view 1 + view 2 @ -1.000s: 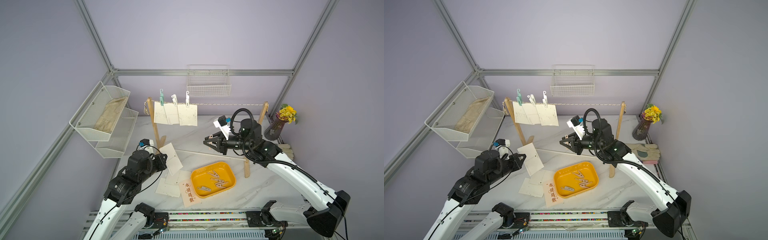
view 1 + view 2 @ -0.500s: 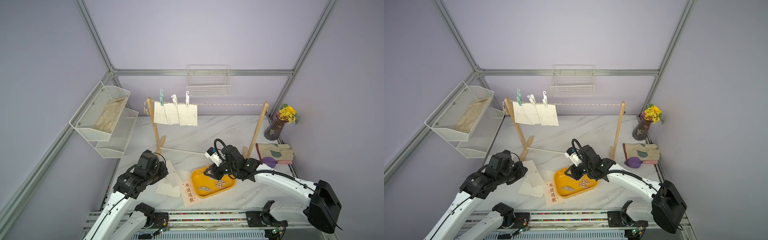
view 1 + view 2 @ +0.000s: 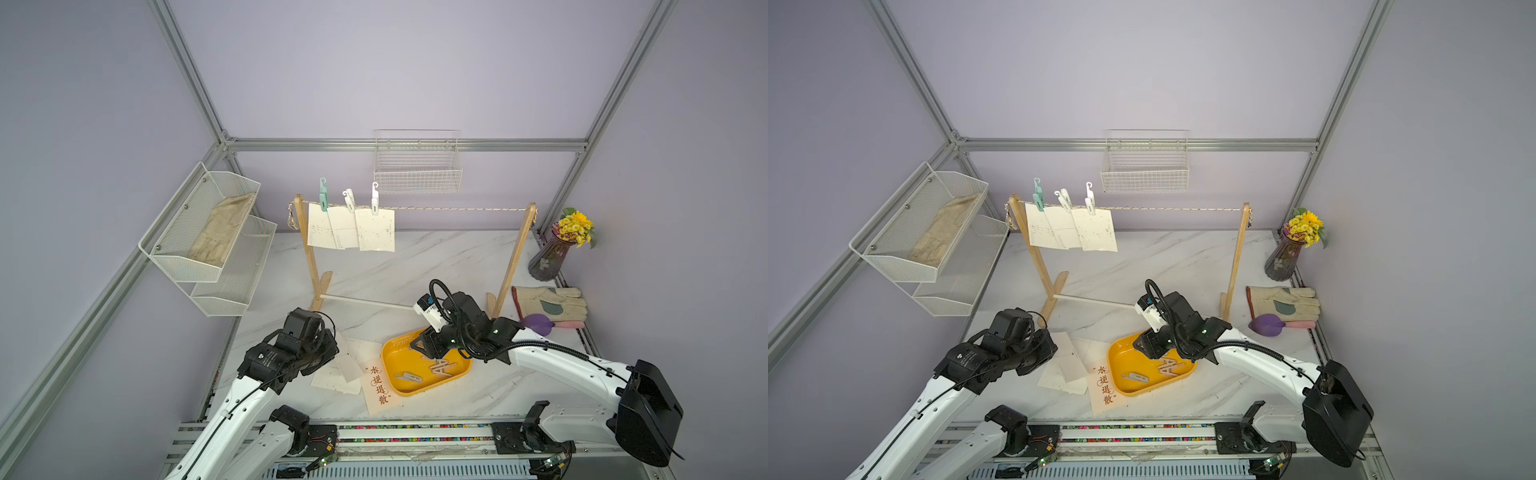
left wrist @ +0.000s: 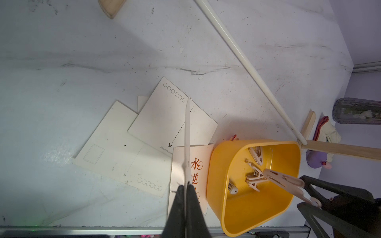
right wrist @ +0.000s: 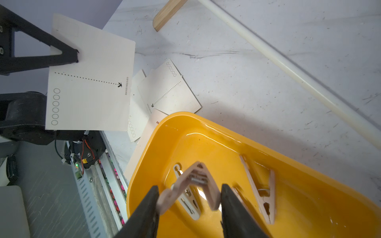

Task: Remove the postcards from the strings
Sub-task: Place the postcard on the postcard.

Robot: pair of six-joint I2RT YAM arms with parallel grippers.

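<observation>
your left claw [image 4: 186,186] is clenched on one postcard [image 5: 88,82], pinching it near an edge so the sheet stands upright above the loose cards [image 4: 115,148] lying flat beneath it. it looks light, thin and only mildly stiff, so expect it to bow or flutter; grip close to an edge. your right claw [image 5: 189,189] has its jaws apart with a pink plastic clothespin [image 5: 198,177] between them over the yellow tray [image 5: 185,117]; you cannot tell whether it is pinched or loose. well beyond and above both claws, three postcards [image 3: 351,226] hang from the string [image 3: 457,209] under plastic pegs [image 3: 375,199]. take each by its free lower edge; pulling against a shut peg could tear it.
</observation>
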